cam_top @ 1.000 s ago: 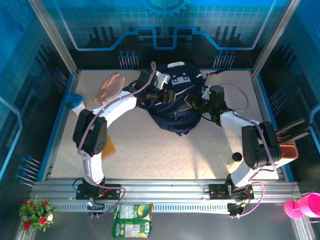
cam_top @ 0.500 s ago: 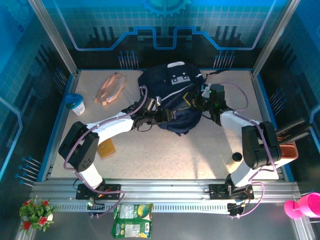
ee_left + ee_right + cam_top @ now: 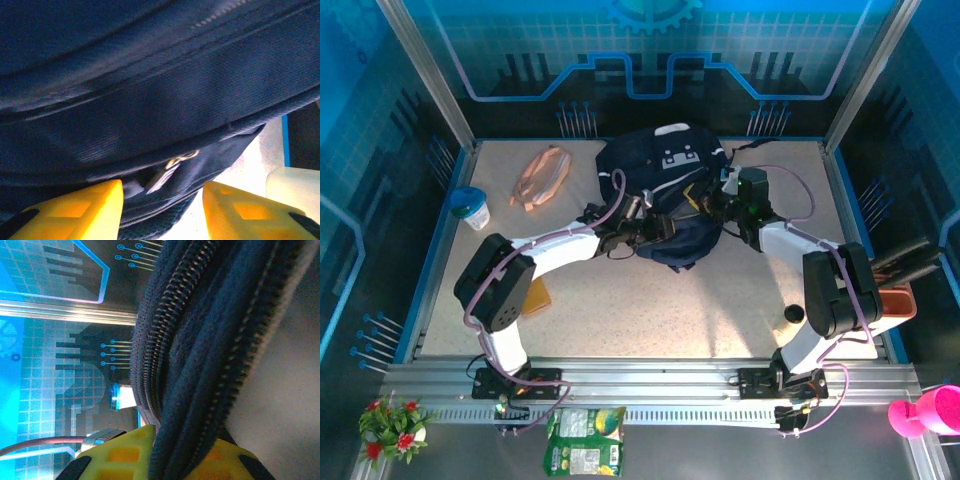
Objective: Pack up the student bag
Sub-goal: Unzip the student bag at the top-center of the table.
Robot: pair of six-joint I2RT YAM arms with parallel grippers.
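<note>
I am clamping my right end effector (image 3: 170,457) onto the student bag (image 3: 670,165), my left end effector (image 3: 162,200) hanging with fingers moderately parted at a zipper pull (image 3: 167,175), bag lying on the bench (image 3: 650,310)

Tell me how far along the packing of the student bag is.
Done: the right gripper is shut on the zipper edge of the student bag. In hand: the left gripper, jaws open, straddles a zipper pull. Remaining: the pink pencil pouch and blue-lidded cup lie outside the bag; its contents are hidden.

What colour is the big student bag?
The student bag is dark navy blue with a thin white stripe; the top external view shows it best.
</note>
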